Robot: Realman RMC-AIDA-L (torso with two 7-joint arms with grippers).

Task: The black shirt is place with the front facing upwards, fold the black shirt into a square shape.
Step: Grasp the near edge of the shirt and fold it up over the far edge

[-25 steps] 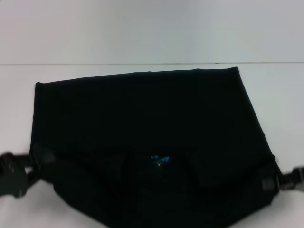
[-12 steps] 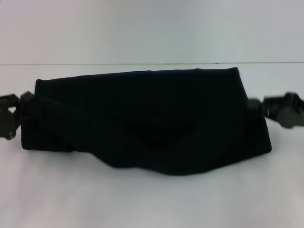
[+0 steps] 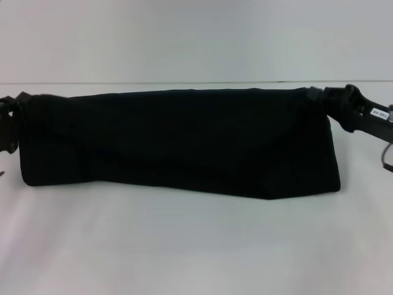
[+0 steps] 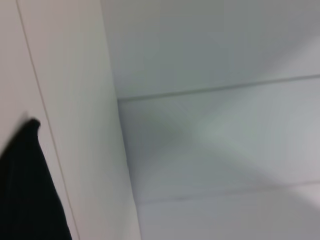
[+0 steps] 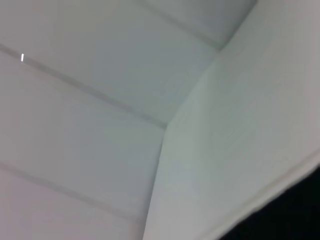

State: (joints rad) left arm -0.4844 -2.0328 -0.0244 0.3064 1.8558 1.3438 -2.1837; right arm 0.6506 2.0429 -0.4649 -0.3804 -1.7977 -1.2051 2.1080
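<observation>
Currently the left pincer [image 3: 18, 107] and right pincer [image 3: 320, 97] each grasp a far corner of the black shirt [image 3: 184, 141], stretched between them on the worktop [image 3: 184, 246]

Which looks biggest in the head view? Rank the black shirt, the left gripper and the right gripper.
1. black shirt, by far the largest.
2. right gripper.
3. left gripper, though the frame edge cuts it off, so the order of the two grippers is unsure.

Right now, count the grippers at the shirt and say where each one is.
2. The left gripper is at the black shirt's far left corner; the right gripper is at its far right corner.
</observation>
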